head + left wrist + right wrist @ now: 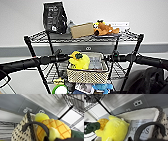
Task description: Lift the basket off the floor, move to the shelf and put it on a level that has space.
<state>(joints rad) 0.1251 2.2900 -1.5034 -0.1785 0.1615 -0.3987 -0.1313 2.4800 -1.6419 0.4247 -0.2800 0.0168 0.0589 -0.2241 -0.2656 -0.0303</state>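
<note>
The cream woven basket (87,75) hangs between my two arms in front of the black wire shelf (37,37), at the height of its second level (53,72). A yellow plush (79,61) and a booklet (139,127) lie inside it. My left gripper (65,58) is at the basket's left end, where a dark handle loop (37,124) arches over the woven wall (18,134). At the right end, my right gripper (107,59) sits by the other handle (149,125). The floor is hidden.
The top tier carries a black bag (54,17), a cardboard box (82,30) and an orange plush (106,29). Below the basket sit a green-and-white round thing (60,88) and a blue item (103,87). A dark bag (147,80) stands at the right. A grey wall is behind.
</note>
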